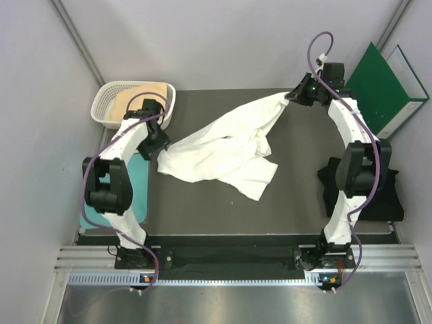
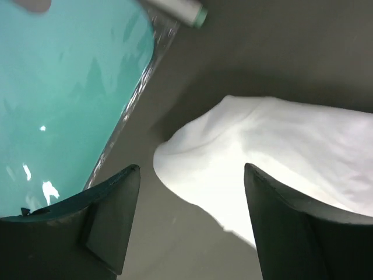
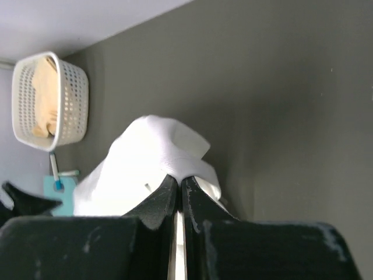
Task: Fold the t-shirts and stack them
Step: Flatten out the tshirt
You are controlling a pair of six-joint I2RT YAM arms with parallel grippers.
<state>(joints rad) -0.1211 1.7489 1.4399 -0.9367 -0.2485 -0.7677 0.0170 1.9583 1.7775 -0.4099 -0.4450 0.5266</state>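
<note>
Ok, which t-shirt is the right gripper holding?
The white t-shirt, stretched across the table; the right gripper pinches its far corner. The tan-peach t-shirt sits in the basket, and the black t-shirt lies at the table's right edge.

The white t-shirt (image 1: 223, 152) lies crumpled, partly spread across the middle of the table (image 1: 202, 209), one corner stretched to the far right, another bunched at the left. The tan-peach t-shirt (image 1: 138, 101) fills the far-left basket (image 1: 106, 101). The black t-shirt (image 1: 395, 199) lies heaped at the right edge.

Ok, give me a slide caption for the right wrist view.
Right gripper shut on an edge of the white t-shirt, basket beyond.
</note>
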